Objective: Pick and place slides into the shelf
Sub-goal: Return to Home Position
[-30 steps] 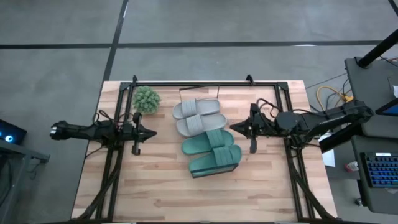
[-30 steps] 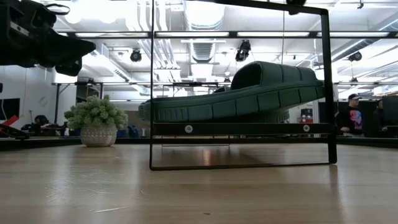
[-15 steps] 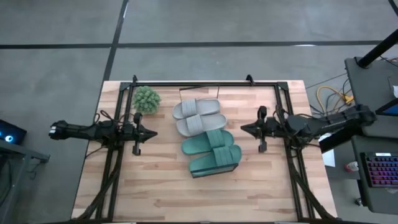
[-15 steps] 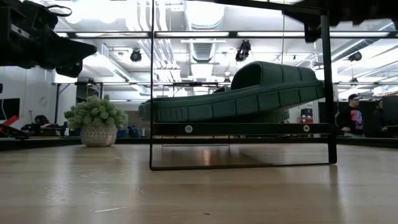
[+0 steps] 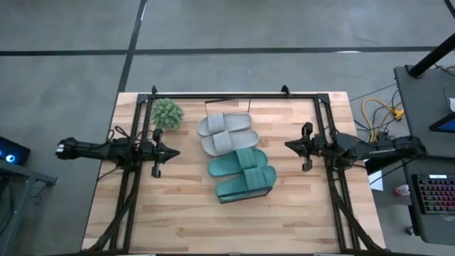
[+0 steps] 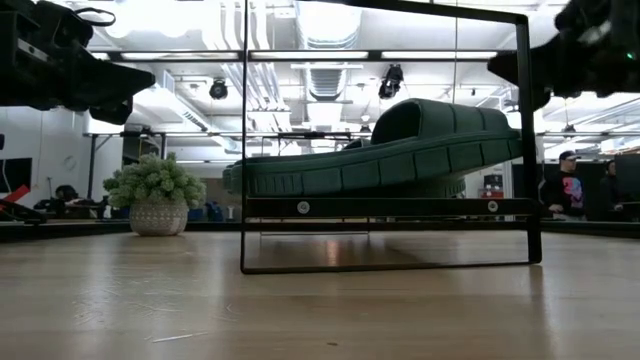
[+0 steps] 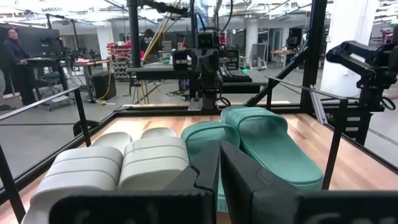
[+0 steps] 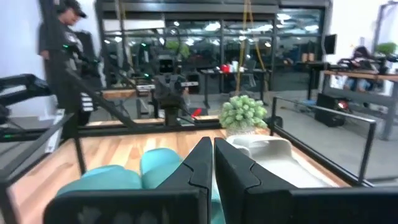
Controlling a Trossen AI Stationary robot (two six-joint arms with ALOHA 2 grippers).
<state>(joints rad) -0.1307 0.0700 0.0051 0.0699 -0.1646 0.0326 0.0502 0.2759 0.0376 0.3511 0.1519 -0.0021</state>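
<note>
Both pairs of slides lie side by side mid-table. The light grey pair is nearer the far edge and the teal pair nearer the near edge. In the low view a teal slide rests sole-down on the shelf, a board in a thin black wire frame. My left gripper hovers shut to the left of the slides, pointing at them. My right gripper hovers shut to their right. The left wrist view shows the grey pair and the teal pair beyond the shut fingers.
A small fuzzy green plant in a pot stands near the far left corner, beside the grey slides. Black frame rails run along the table's far, left and right sides. Bare wood lies toward the near edge. A person stands in the room behind.
My right gripper has drawn back and down from the teal slides toward the table's right edge, staying shut. The slides have not moved.
</note>
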